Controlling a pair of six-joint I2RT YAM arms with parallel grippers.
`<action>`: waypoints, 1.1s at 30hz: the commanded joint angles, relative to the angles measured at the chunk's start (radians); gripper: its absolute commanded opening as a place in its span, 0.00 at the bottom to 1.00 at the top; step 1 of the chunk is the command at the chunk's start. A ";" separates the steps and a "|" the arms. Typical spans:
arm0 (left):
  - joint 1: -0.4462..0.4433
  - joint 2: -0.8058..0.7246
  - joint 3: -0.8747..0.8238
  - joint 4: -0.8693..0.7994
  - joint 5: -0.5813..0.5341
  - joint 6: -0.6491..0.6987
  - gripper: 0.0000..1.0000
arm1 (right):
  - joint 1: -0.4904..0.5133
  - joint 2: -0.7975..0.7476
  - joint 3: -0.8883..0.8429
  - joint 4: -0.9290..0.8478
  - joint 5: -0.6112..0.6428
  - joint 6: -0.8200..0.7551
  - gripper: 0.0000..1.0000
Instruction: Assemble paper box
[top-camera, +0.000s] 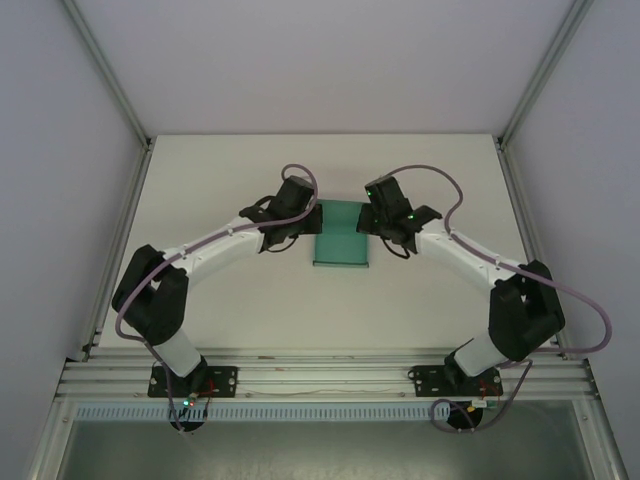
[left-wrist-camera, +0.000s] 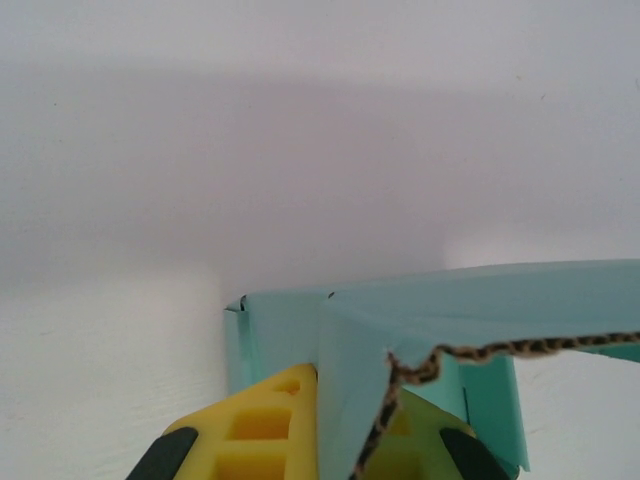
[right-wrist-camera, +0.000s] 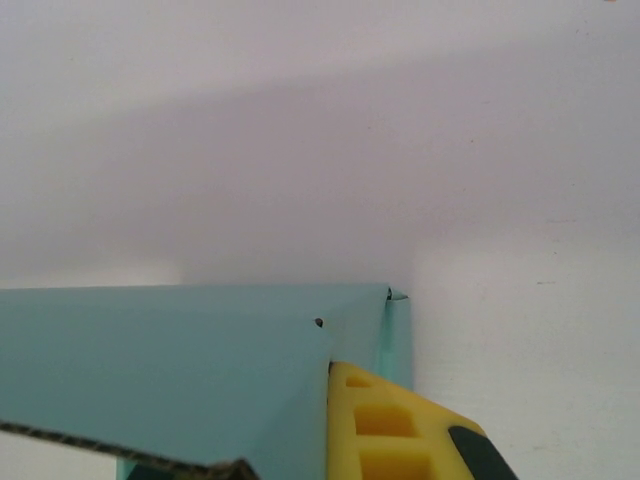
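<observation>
The teal paper box (top-camera: 340, 250) lies mid-table, partly folded, with its far side walls raised. My left gripper (top-camera: 306, 222) is at its far left corner and my right gripper (top-camera: 371, 222) at its far right corner. In the left wrist view the left gripper (left-wrist-camera: 345, 435) is shut on a standing teal flap (left-wrist-camera: 350, 390), with a yellow finger (left-wrist-camera: 255, 425) on each side and a torn corrugated edge in front. In the right wrist view the right gripper (right-wrist-camera: 322, 430) is shut on the box wall (right-wrist-camera: 160, 350). One of its yellow fingers (right-wrist-camera: 390, 430) presses the card; the other is hidden behind it.
The white table (top-camera: 240, 300) is walled in by pale panels and aluminium posts (top-camera: 110, 80). A metal rail (top-camera: 320, 375) carrying both arm bases runs along the near edge. Purple cables loop over the two arms.
</observation>
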 joint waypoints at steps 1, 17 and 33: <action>-0.027 0.041 -0.011 0.086 0.031 -0.069 0.00 | 0.020 0.014 -0.034 0.139 0.000 0.059 0.00; -0.102 -0.004 -0.250 0.259 0.013 -0.062 0.00 | 0.091 -0.036 -0.275 0.325 0.051 -0.052 0.00; -0.128 -0.021 -0.271 0.240 -0.023 -0.059 0.00 | 0.153 -0.048 -0.252 0.273 0.167 0.033 0.00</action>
